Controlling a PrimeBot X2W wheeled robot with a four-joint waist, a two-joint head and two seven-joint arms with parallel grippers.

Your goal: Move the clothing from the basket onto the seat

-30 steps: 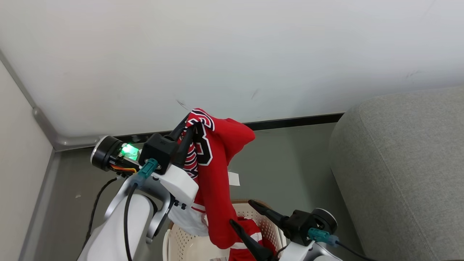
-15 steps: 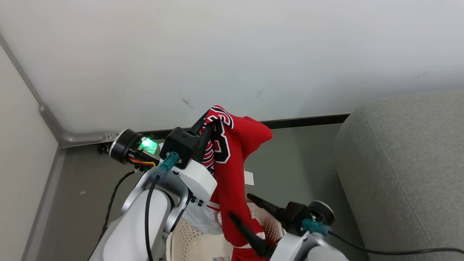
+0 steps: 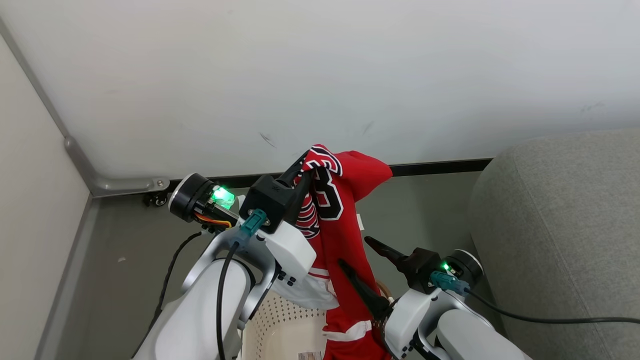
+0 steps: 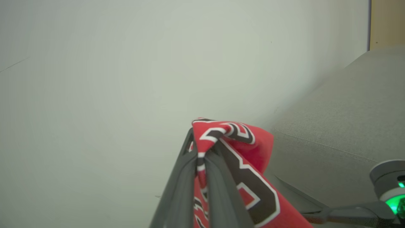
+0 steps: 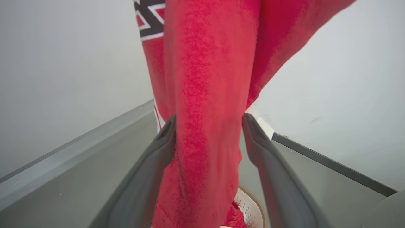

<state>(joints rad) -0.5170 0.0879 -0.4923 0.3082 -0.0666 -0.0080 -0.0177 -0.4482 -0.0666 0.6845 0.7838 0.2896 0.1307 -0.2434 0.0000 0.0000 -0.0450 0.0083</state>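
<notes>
So, left claw (image 3: 307,165) is clamped on the jersey (image 3: 345,220), pinching a fold at the black-and-white number. The rest hangs straight down below it. Left wrist view adds the pinch close up: both fingers (image 4: 221,190) pressed together with cloth between, sofa (image 4: 332,126) off to that claw's right. Head view adds what's underneath: basket (image 3: 280,325) below the left claw, shorts (image 3: 352,334) with a white band lying in it. Right claw (image 3: 355,251) sits lower, jaws apart, one either side of the hanging jersey. Right wrist view shows the red cloth running down between its fingers (image 5: 145,177), touching the left one; can't tell about the other. Basket rim sits just below those fingertips. Basket stands on grey floor (image 3: 125,260). White wall (image 3: 300,75) beyond both claws, black baseboard (image 3: 440,167) at its foot, sofa right of the right claw.
</notes>
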